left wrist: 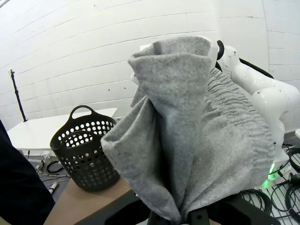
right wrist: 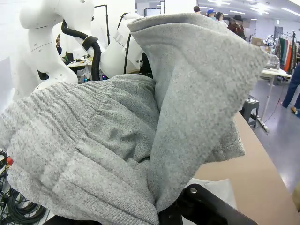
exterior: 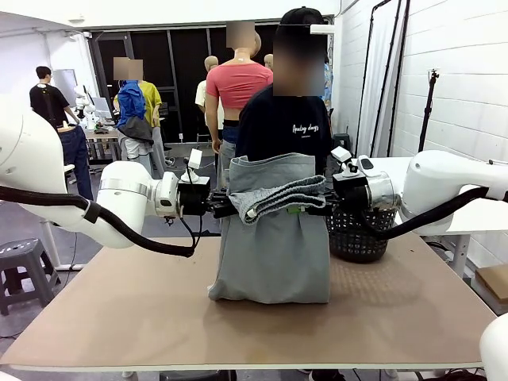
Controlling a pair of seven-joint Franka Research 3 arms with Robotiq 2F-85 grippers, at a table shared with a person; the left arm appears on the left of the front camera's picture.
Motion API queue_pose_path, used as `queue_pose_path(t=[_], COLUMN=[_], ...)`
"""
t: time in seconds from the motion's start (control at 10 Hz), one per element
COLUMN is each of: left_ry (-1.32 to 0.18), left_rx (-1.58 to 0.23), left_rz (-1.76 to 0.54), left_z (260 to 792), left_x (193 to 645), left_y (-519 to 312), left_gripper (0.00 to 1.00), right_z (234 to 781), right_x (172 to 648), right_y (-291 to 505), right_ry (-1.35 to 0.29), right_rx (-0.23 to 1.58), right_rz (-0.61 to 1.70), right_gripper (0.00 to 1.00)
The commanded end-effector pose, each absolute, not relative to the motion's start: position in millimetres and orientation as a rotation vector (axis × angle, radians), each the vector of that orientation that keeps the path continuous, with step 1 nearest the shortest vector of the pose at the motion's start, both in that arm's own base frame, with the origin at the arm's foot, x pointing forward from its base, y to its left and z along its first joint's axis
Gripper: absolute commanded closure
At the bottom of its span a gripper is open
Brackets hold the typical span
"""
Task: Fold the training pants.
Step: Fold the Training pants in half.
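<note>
Both the left gripper (exterior: 225, 205) and the right gripper (exterior: 317, 205) were clamped on the light grey soft fabric training pants (exterior: 274, 238), holding them above the brown table (exterior: 127, 317), lower end touching it, left of the black mesh basket (exterior: 357, 234).

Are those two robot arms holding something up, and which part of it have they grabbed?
Yes: the light grey soft fabric training pants. The left gripper and right gripper each pinch one side, near the gathered waistband; the rest hangs to the table.
</note>
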State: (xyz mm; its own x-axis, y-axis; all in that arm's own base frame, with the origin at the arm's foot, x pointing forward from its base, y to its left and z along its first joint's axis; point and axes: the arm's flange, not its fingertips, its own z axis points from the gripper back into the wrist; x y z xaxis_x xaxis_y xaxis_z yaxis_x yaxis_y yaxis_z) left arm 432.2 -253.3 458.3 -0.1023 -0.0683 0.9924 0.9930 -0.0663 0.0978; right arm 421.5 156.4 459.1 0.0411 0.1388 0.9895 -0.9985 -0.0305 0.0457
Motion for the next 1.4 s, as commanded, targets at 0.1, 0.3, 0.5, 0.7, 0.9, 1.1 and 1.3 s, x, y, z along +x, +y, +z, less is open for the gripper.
queue_pose_path(t=[0.1, 0.3, 0.5, 0.7, 0.9, 1.1, 1.3], left_ry=[-1.207, -1.207, -1.207, -1.207, -1.207, -1.207, -1.207], left_rx=[-1.135, -1.135, -1.135, -1.135, -1.135, -1.135, -1.135], left_rz=[-1.367, -1.367, -1.367, -1.367, -1.367, -1.367, -1.367], left_z=[461.1, 461.1, 461.1, 461.1, 461.1, 461.1, 461.1], left_x=[431.9, 431.9, 431.9, 431.9, 431.9, 431.9, 431.9], left_y=[-253.3, -253.3, -253.3, -253.3, -253.3, -253.3, -253.3], left_gripper=[1.0, 1.0, 1.0, 1.0, 1.0, 1.0, 1.0], right_z=[461.3, 461.3, 461.3, 461.3, 461.3, 461.3, 461.3], right_x=[418.8, 418.8, 418.8, 418.8, 418.8, 418.8, 418.8], right_y=[157.4, 157.4, 157.4, 157.4, 157.4, 157.4, 157.4], right_ry=[-1.057, -1.057, -1.057, -1.057, -1.057, -1.057, -1.057], right_rx=[1.163, 1.163, 1.163, 1.163, 1.163, 1.163, 1.163], right_rz=[1.259, 1.259, 1.259, 1.259, 1.259, 1.259, 1.259], right_gripper=[1.0, 1.0, 1.0, 1.0, 1.0, 1.0, 1.0])
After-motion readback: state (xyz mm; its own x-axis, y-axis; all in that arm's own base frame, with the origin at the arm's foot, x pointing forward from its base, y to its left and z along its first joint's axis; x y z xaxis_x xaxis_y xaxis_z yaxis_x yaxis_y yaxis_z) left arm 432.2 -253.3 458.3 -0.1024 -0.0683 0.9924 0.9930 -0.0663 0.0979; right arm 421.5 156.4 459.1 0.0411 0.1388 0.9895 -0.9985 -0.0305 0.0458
